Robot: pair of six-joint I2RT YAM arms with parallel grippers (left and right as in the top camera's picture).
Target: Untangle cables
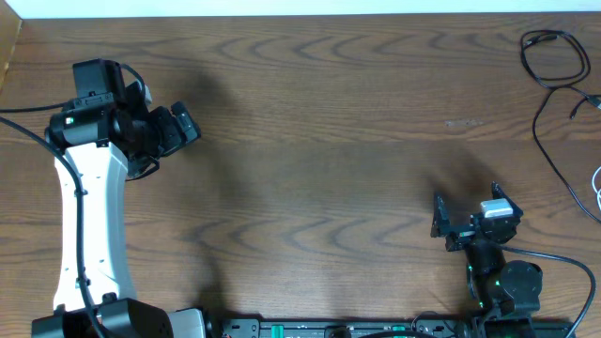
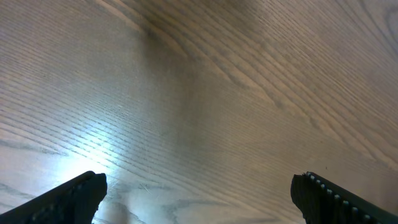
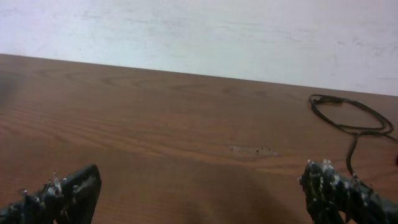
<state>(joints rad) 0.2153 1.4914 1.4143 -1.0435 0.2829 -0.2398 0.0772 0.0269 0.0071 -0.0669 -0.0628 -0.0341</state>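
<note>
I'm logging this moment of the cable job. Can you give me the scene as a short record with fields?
left hand: open, empty, over the table at its left side
right hand: open, empty, near the front right
black cable: loose, looped at the far right corner, trailing down the right edge
white cable: only a sliver shows at the right edge
tangle: cannot tell; both cables run out of view
contact: neither hand touches a cable

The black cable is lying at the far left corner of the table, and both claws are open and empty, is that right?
No: the overhead view shows the black cable at the far right corner of the table, not the left. The left claw and right claw are indeed open and empty.
</note>
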